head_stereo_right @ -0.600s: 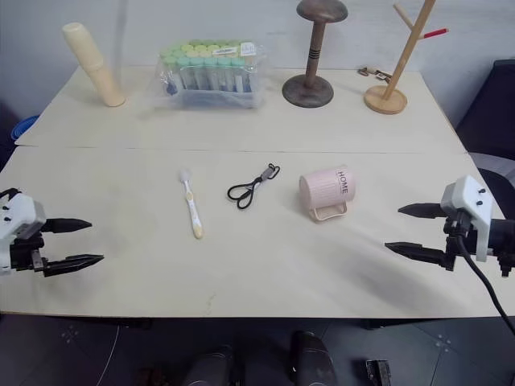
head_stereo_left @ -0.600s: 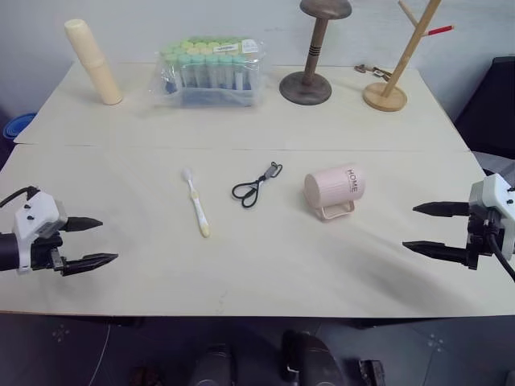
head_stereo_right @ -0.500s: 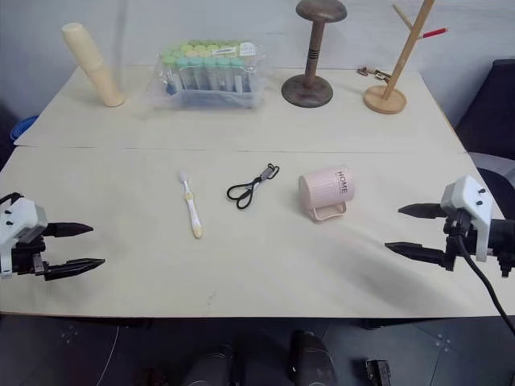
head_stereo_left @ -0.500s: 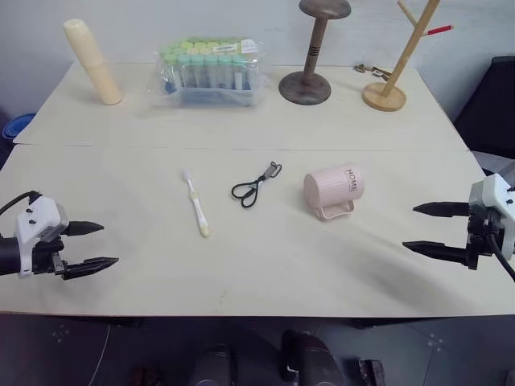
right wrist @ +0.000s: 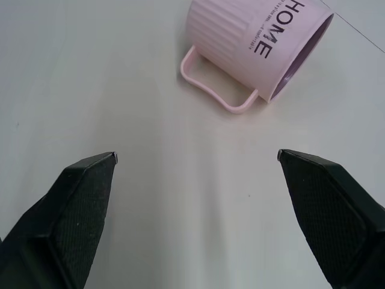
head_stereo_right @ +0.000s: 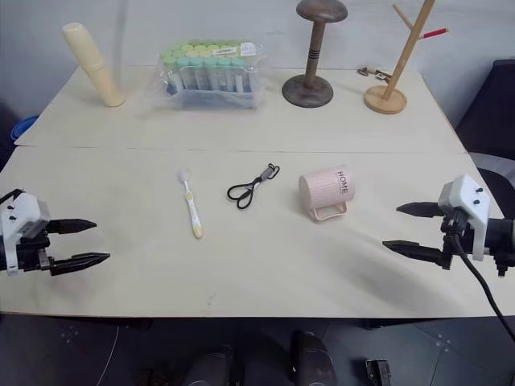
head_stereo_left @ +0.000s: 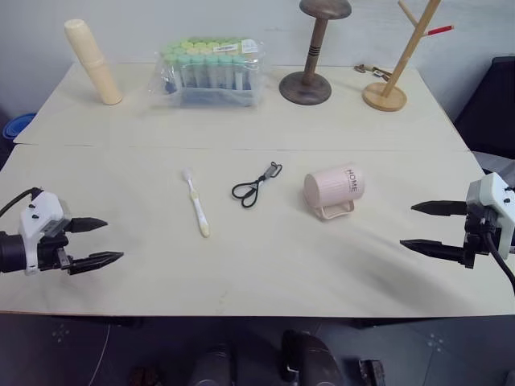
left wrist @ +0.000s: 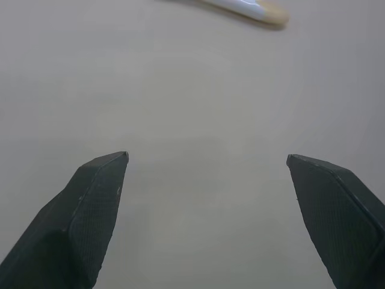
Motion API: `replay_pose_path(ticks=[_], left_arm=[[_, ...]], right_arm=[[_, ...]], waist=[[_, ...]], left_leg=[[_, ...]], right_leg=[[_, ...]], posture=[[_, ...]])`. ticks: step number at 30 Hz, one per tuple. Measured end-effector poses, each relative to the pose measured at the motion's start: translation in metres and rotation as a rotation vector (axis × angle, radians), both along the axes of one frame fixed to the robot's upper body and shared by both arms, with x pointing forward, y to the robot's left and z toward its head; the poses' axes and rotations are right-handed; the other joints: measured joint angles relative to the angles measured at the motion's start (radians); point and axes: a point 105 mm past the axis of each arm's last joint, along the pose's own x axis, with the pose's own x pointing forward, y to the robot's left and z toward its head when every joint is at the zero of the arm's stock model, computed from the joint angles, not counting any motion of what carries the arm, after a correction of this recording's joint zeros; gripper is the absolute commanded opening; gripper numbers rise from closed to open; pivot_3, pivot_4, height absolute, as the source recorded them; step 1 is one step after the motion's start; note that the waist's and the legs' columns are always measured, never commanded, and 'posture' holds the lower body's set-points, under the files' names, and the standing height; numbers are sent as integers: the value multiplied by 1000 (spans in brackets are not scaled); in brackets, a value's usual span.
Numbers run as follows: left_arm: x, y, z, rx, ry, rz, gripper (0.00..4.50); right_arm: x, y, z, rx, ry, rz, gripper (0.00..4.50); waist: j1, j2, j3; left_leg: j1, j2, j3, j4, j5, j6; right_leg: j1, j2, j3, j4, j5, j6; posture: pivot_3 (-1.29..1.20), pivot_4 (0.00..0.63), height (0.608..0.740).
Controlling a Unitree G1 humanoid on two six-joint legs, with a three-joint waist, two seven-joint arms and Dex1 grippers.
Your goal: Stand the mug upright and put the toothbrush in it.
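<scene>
i'm sitting at the very start of this one: nothing is being held yet, and the first step, getting the mug onto its base, is not yet begun. the mug is lying on its side near the middle of the worktop, handle resting down on the surface toward me, the "home" lettering facing up and its mouth turned toward my right side. the toothbrush is lying flat to the left of it, bristled head away from me, with a pair of black-handled scissors between the two

my right gripper is hovering over the right edge of the worktop with its jaws spread wide and empty; in the right wrist view the mug is lying ahead of the jaws, well apart from both fingertips. my left gripper is hanging at the left edge, jaws also released and empty, with just the toothbrush's yellow handle end showing ahead of it

i'm judging the next move calls for bringing the right jaws in to the mug, taking its rim or wall and tipping it upright; the round ribbed body could roll if i nudge it
</scene>
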Motion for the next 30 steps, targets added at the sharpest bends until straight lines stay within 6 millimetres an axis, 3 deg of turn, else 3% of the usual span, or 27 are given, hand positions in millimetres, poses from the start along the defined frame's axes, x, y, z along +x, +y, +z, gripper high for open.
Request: replay_pose_path(ticks=[5,10,15,18,23,27,30], left_arm=[[21,-29,23,-176,-85,-18,4466],[53,-98,56,-276,-156,-158,4466],[98,-186,77,-353,-113,-201,4466],[119,-220,70,-321,-30,-141,4466],[137,-270,49,-190,59,-106,4466],[159,-277,36,-117,72,-5,4466],[173,-281,14,-60,99,56,4466]], right_arm=[[-2,16,1,88,29,4,4500],[-3,53,27,188,-44,20,4500],[-4,89,49,219,-145,16,4500],[-3,97,54,198,-198,-27,4500],[2,107,56,176,-242,-86,4500],[3,107,56,180,-266,-129,4500],[2,104,55,178,-278,-159,4500]], waist=[[9,0,0],[15,0,0],[18,-2,0],[11,-2,0],[10,-2,0],[11,-3,0],[14,-3,0]], left_leg=[[-1,0,-1,2,0,0],[-2,-2,-3,5,0,0],[-1,-3,-4,6,0,0],[-1,-3,-4,4,0,0],[-2,-3,-3,3,0,0],[-2,-3,-3,3,0,0],[-2,-3,-3,3,0,0]], right_leg=[[0,0,0,1,0,0],[1,-1,0,2,1,1],[4,0,0,1,2,3],[4,1,-1,-1,2,3],[3,1,-1,-1,2,3],[3,2,-1,-1,2,3],[3,1,-1,-2,2,3]], posture=[[0,150,740],[0,150,740],[0,150,740],[0,150,740],[0,150,740],[0,150,740],[0,150,740]])
